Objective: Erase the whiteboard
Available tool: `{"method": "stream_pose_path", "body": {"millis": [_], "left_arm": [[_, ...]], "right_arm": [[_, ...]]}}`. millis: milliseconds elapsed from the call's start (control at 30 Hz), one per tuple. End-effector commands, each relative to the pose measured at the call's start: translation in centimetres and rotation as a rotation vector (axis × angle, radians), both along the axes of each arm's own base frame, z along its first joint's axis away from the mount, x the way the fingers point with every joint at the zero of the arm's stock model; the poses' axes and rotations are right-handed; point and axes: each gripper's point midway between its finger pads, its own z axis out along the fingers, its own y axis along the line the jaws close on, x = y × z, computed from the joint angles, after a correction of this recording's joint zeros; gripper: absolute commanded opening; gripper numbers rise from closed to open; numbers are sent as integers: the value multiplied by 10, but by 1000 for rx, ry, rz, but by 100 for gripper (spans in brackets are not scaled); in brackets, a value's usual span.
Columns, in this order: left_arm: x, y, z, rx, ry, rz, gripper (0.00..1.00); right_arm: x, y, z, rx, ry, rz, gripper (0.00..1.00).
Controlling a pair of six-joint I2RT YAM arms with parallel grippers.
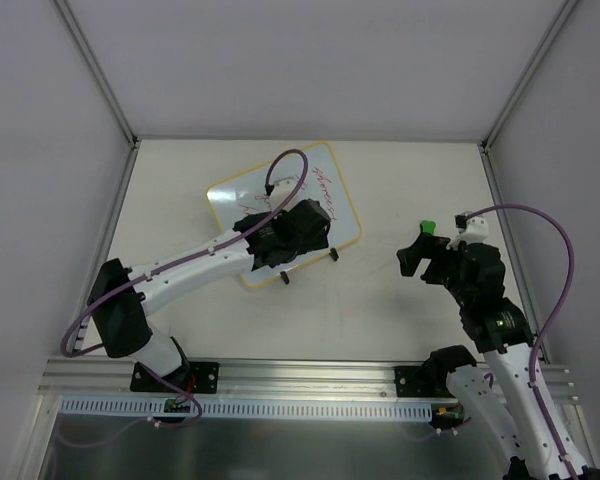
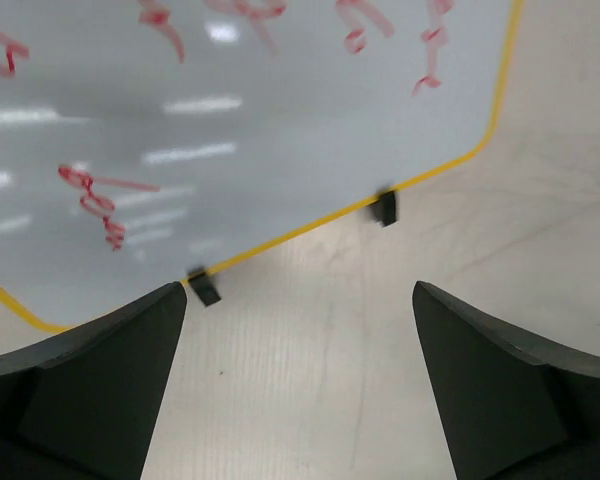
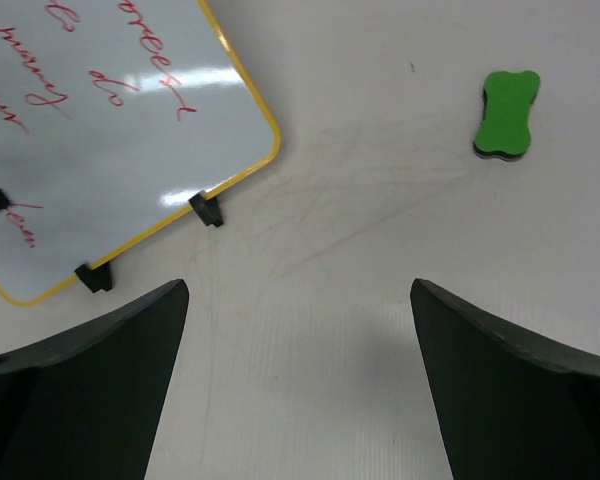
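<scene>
- Whiteboard [image 1: 230,205] w/ red writing [image 2: 95,200] lies flat on worktop [image 1: 380,310], centre-left.
- L pincer [image 2: 298,300]: fingers apart, empty, above board's near yellow edge, by its black feet [image 2: 385,205].
- R pincer [image 3: 300,295]: apart, empty; board off to its left, green eraser [image 3: 505,112] ahead-right.
</scene>
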Motion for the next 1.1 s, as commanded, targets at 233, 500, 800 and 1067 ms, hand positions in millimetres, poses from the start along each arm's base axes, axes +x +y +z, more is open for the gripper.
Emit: {"method": "stream_pose_path", "body": {"millis": [233, 500, 800, 1067], "left_arm": [[67, 65, 135, -78, -216, -238, 99], [69, 130, 172, -163, -298, -286, 99], [45, 187, 142, -67, -309, -197, 99], [33, 197, 117, -35, -277, -177, 99]], "right_arm": [[47, -32, -14, -93, 195, -270, 99], [106, -57, -64, -102, 490, -343, 99], [148, -83, -113, -170, 620, -364, 71], [169, -93, -131, -280, 651, -310, 64]]}}
